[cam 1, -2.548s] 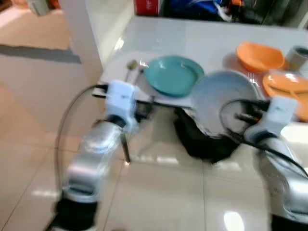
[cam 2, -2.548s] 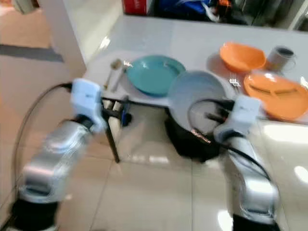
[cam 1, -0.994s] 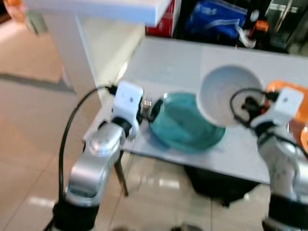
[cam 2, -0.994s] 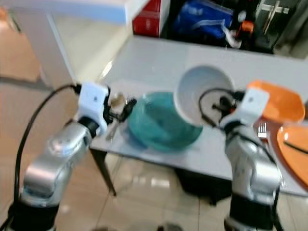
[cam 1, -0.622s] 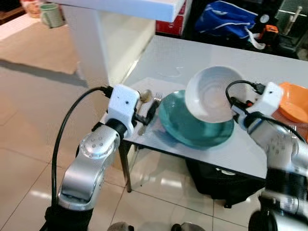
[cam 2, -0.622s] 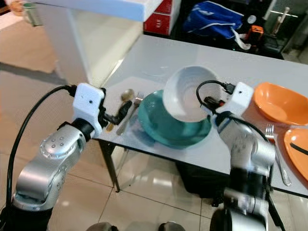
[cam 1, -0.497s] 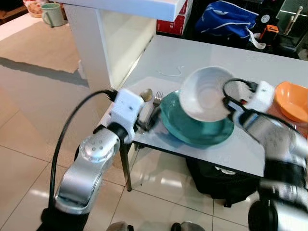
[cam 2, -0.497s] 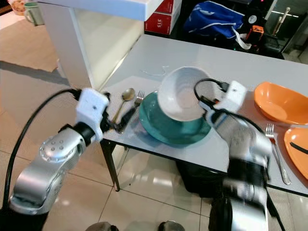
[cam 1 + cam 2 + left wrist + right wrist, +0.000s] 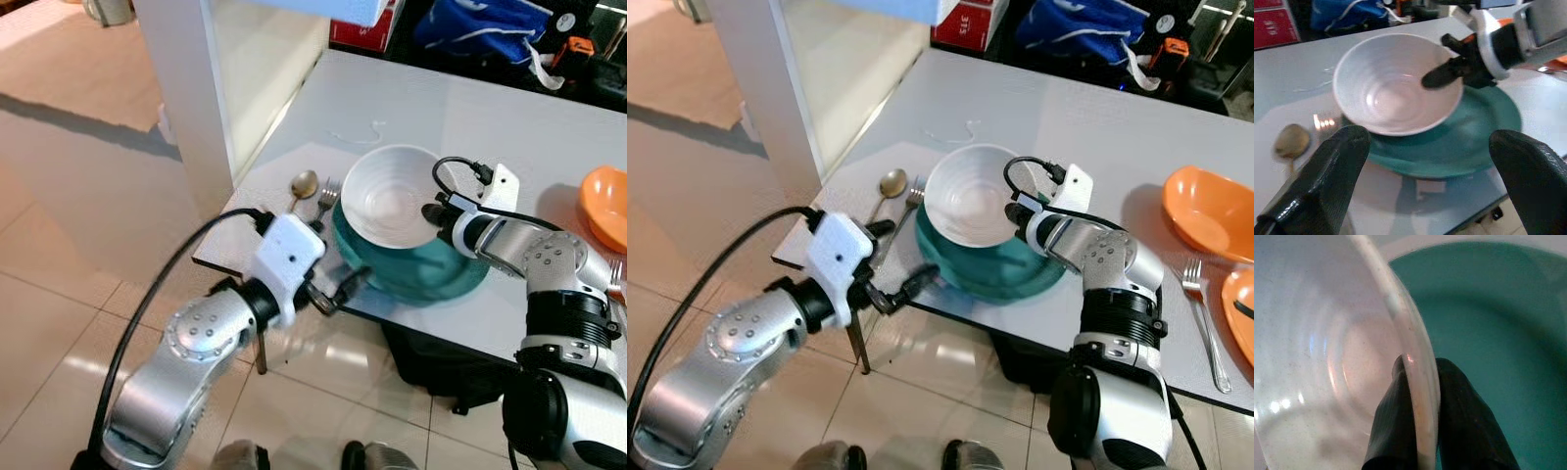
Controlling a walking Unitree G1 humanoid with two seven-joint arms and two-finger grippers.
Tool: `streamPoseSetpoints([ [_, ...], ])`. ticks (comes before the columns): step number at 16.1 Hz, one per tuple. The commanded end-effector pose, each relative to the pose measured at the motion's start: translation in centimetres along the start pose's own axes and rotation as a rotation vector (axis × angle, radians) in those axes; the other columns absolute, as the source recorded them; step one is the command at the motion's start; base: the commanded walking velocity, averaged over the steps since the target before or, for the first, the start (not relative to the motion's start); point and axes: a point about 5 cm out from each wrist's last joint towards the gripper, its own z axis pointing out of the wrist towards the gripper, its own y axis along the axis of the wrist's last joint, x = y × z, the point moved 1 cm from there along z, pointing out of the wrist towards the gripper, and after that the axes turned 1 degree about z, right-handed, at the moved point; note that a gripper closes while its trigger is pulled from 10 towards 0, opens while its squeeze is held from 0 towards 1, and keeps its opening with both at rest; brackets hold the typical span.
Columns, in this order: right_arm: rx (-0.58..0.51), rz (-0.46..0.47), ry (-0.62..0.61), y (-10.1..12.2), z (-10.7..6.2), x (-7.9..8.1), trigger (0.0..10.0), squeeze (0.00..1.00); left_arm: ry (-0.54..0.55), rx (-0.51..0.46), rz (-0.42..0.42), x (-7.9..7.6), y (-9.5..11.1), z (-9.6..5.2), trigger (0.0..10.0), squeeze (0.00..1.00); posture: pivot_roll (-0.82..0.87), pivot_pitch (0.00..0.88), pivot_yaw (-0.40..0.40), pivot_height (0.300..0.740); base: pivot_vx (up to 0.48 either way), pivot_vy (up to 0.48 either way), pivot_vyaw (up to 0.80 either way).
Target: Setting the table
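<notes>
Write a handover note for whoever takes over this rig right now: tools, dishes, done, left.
Right tool: shut on the white bowl's rim, one finger inside, one outside.
Left tool: open, holding nothing, at the table's near edge by the teal plate.
Bowl sits over the teal plate; whether it fully rests there I cannot tell.
Spoon and fork lie left of the plate.
Orange bowl and second fork lie to the right.
Left: release the bowl, withdraw.
</notes>
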Motion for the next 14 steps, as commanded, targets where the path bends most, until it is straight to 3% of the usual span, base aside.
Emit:
streamPoseSetpoints([
  [1, 0.031, 0.013, -0.048, 0.1, -0.4, -0.8, 10.0, 1.0, -0.049, 0.001, -0.001, -0.8, 0.2, -0.2, 10.0, 0.0, 0.05, 0.154, -0.069, 0.74, 0.0, 0.0, 0.0],
  [4, 0.054, 0.08, -0.05, 0.8, -0.9, -1.3, 10.0, 1.0, -0.045, 0.001, 0.005, -0.5, 0.3, -0.1, 10.0, 0.0, 0.05, 0.146, -0.066, 0.74, 0.0, 0.0, 0.0],
  [8, 0.085, 0.126, 0.009, 1.5, -1.7, -0.6, 10.0, 1.0, -0.042, -0.001, 0.015, -0.2, 0.5, 0.1, 10.0, 0.0, 0.05, 0.131, -0.058, 0.74, 0.0, 0.0, 0.0],
  [13, 0.167, 0.036, -0.062, 1.3, -2.8, -1.5, 10.0, 1.0, -0.045, -0.004, 0.028, 0.2, 0.6, 0.3, 10.0, 0.0, 0.05, 0.105, -0.053, 0.74, 0.0, 0.0, 0.0],
  [14, 0.167, 0.032, -0.057, 1.5, -3.1, -1.5, 10.0, 0.0, -0.045, -0.003, 0.029, 0.2, 0.6, 0.4, 10.0, 0.0, 0.05, 0.101, -0.051, 0.74, 0.0, 0.0, 0.0],
])
